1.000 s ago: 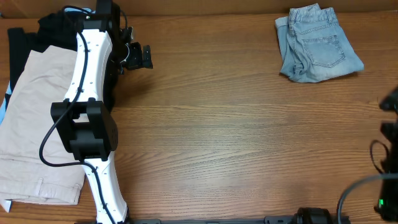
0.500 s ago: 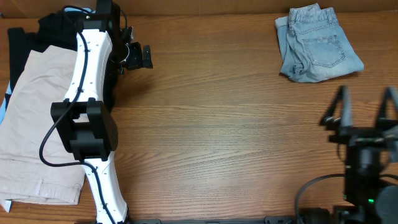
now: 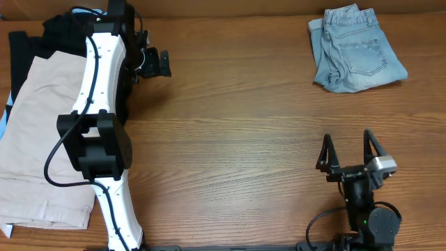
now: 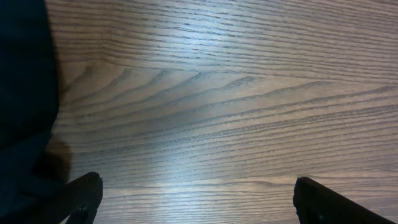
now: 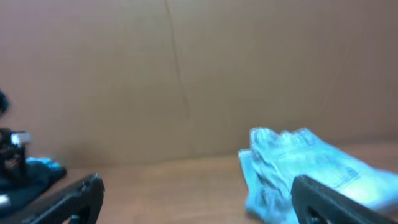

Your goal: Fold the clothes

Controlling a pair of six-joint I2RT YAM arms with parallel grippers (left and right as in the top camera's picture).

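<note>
The light blue denim shorts (image 3: 355, 50) lie folded at the far right of the table, a back pocket facing up. They also show blurred in the right wrist view (image 5: 298, 168). My right gripper (image 3: 348, 150) is open and empty near the front right edge, well short of the shorts, its fingers wide apart (image 5: 196, 196). My left gripper (image 3: 159, 64) is open and empty at the far left, over bare wood (image 4: 196, 193), far from the shorts.
Beige khaki shorts (image 3: 42, 139) lie at the left edge of the wooden table (image 3: 237, 139), with a black garment (image 3: 59, 31) behind them, also dark at the left of the left wrist view (image 4: 25, 93). A brown cardboard wall (image 5: 186, 74) stands behind the table.
My right arm has swung in from the right edge to the front right of the table, its gripper open. The left arm and the denim shorts have not moved.
</note>
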